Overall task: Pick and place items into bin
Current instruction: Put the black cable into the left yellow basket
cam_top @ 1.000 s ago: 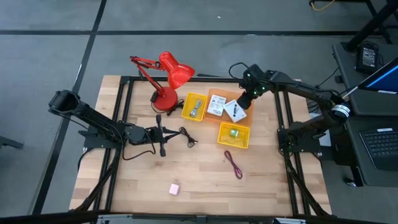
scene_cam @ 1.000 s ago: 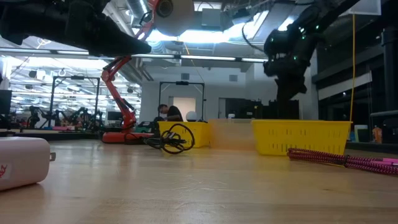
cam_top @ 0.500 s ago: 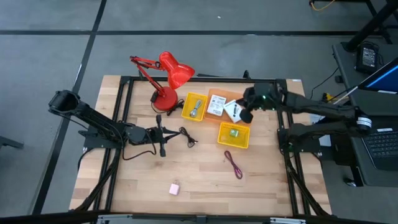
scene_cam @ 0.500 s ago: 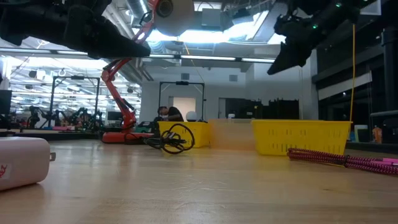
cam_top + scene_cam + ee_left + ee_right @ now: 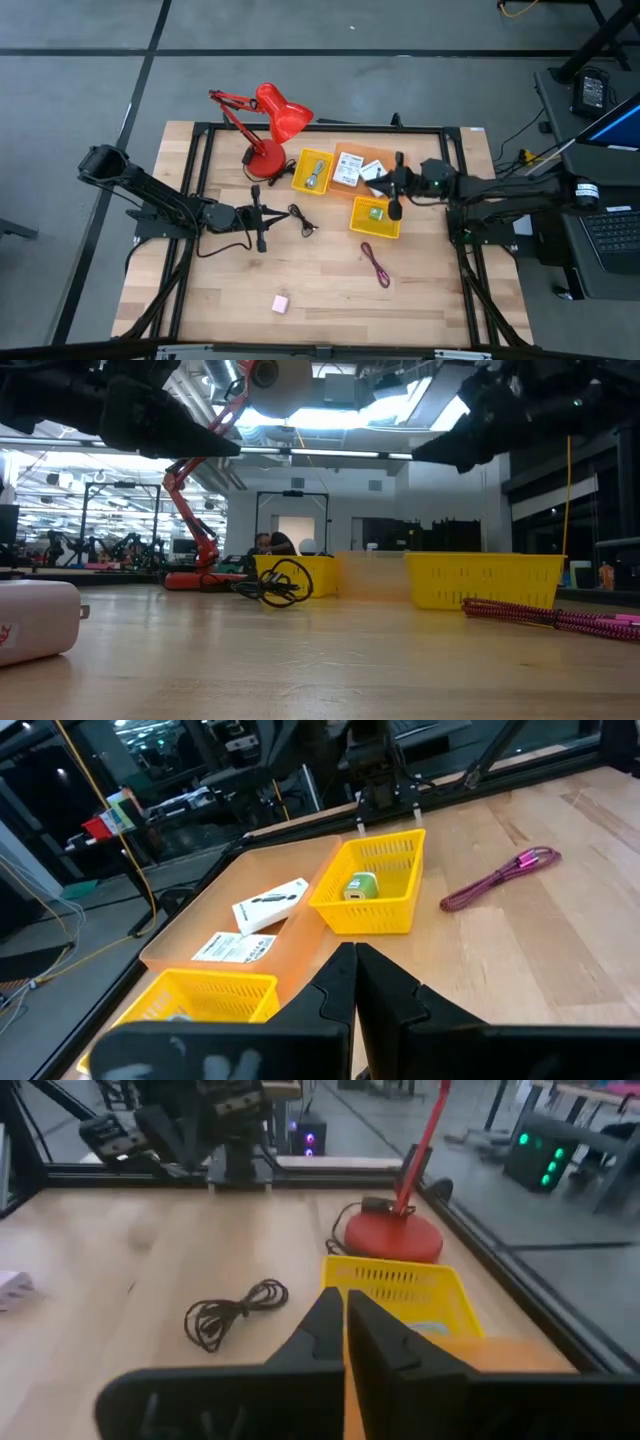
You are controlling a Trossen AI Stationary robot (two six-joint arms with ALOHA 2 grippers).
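Right gripper (image 5: pixel 392 189) hangs pinched together and empty above the orange tray (image 5: pixel 352 188), cards (image 5: pixel 348 168) already resting inside, while the left gripper (image 5: pixel 262 214), pressed together, sits just left of the black cable (image 5: pixel 299 218), likely next.

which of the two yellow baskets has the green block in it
The yellow basket nearer the maroon cord, under the right gripper, holds the green block. The other yellow basket, beside the red lamp, holds a bluish-grey cable.

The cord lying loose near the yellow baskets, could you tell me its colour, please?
Maroon; the cord shows best in the left wrist view.
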